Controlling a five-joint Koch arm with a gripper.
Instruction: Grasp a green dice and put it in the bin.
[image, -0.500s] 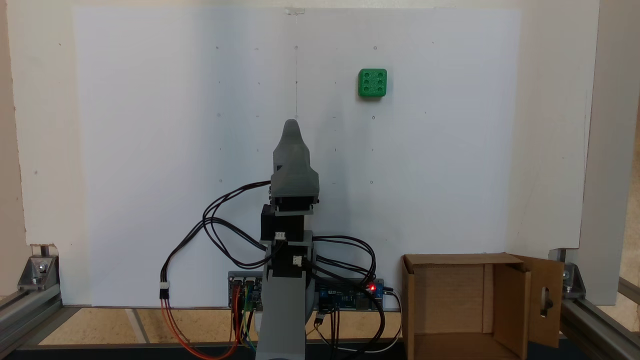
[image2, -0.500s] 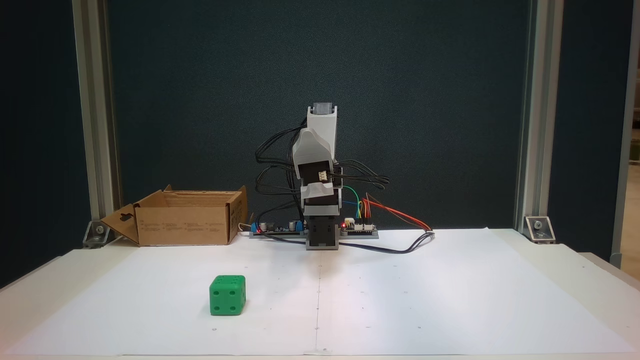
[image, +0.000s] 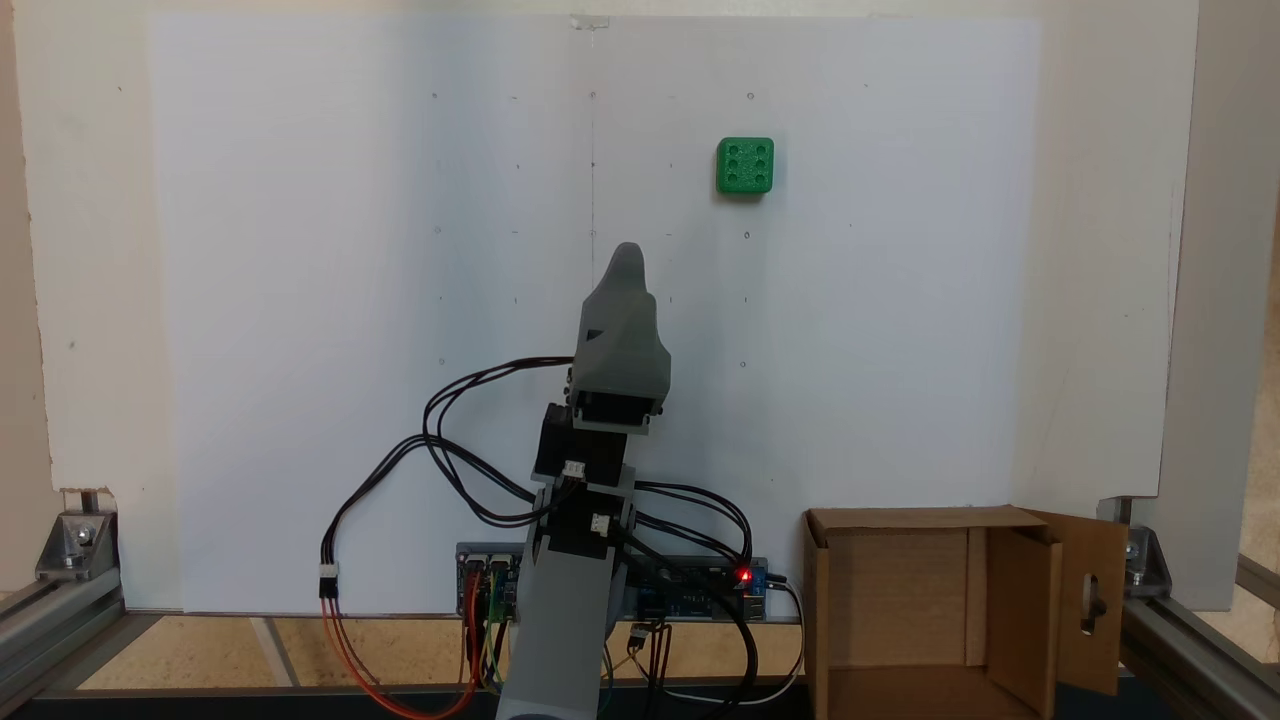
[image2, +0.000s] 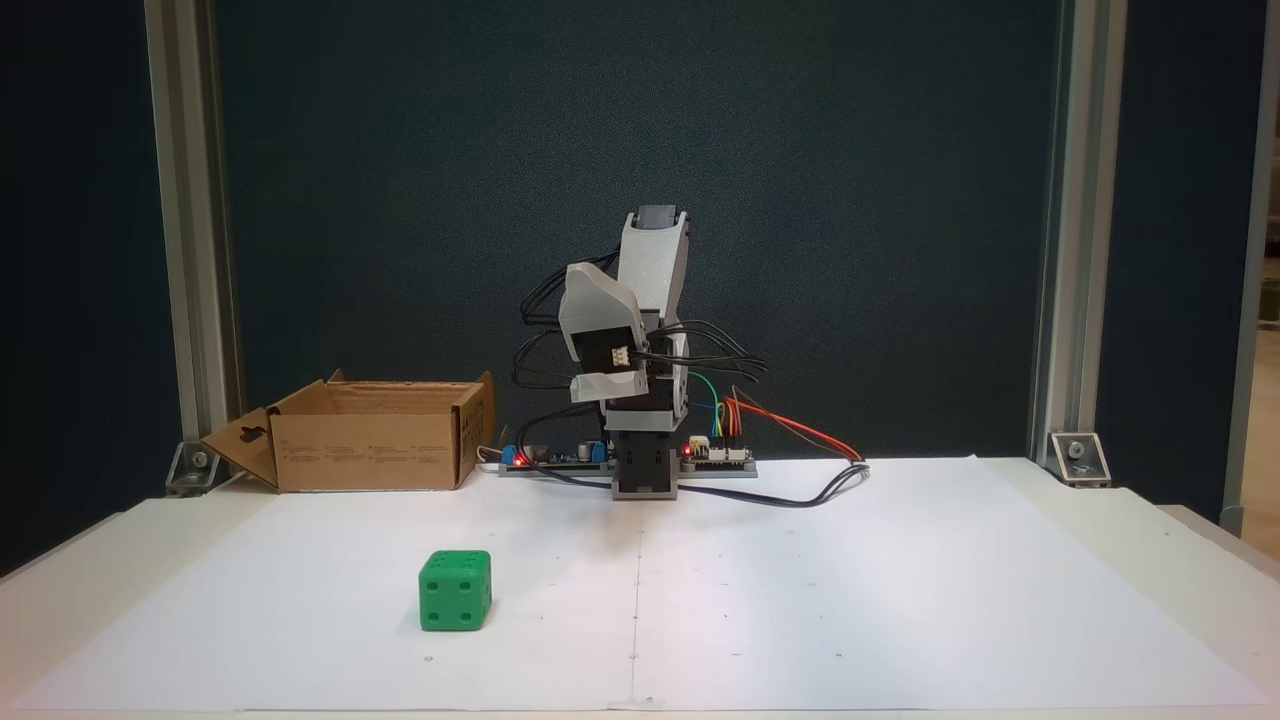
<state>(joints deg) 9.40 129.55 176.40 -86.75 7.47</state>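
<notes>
Your gripper (image: 625, 255) sits mid-frame, touching nothing; you cannot tell if its jaws are apart or together. The green dice (image: 745, 165) lies alone at upper right. The bin (image: 905, 520) waits at lower right.

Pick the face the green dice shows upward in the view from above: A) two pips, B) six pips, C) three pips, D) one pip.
B: in the fixed view from above, the green dice shows two rows of three recessed pips on its top face, lying on the white paper sheet.
</notes>
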